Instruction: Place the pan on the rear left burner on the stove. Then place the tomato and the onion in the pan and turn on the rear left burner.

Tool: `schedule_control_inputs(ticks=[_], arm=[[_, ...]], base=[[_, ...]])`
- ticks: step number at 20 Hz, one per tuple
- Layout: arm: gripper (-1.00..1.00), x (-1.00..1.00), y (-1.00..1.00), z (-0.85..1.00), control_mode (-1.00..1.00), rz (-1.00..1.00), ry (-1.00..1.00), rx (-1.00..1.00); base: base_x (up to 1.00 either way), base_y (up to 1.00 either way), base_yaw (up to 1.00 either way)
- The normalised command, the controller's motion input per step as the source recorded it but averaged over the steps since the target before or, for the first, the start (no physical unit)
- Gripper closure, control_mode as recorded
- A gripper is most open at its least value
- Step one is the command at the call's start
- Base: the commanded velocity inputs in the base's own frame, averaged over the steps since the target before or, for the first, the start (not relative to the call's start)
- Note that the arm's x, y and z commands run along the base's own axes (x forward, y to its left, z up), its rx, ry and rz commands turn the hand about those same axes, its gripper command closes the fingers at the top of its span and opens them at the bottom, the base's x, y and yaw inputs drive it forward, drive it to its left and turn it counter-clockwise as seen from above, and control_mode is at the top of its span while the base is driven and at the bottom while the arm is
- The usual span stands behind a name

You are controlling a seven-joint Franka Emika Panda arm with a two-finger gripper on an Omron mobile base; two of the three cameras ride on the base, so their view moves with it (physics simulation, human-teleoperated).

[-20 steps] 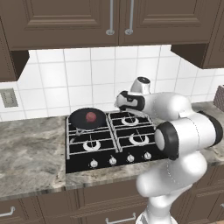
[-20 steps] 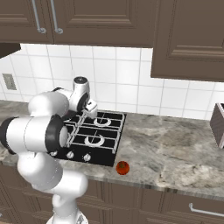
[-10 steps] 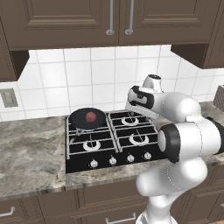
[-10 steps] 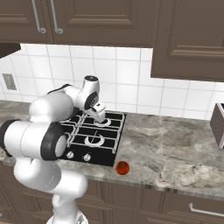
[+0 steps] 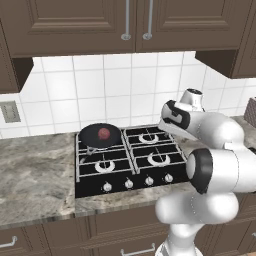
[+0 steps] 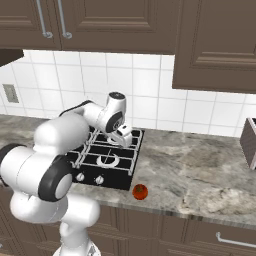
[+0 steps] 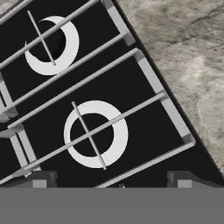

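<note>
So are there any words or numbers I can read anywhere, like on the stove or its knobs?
None: no words, numbers or signs can be read in any view.
The stove and its knobs show no readable markings.
The wall outlet is blank.

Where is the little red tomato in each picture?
Left base view: not in it; the ball in the pan is the duller onion.
Right base view: the tomato on the counter, right of the stove.
Hand view: not in it.
Shared landmark: the stove.
</note>
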Motion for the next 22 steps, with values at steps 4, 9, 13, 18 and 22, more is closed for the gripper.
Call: schedule_control_inputs(ticks=[4,9,13,18,22], arm=[[-1.0,-0.31,-0.47,-0.07,-1.0,0.0,0.03,0.0],[-1.0,-0.27,-0.44,0.0,-1.0,0.0,0.06,0.0],[-1.0,-0.26,-0.4,-0.06,-1.0,0.0,0.1,0.0],[-1.0,-0.33,-0.29,-0.16,-1.0,0.0,0.13,0.0],[-1.0,-0.47,-0.24,-0.19,-1.0,0.0,0.11,0.0]], base=[[0.0,0.0,0.0],[0.0,0.0,0.0],[0.0,0.0,0.0],[0.0,0.0,0.0],[0.0,0.0,0.0]])
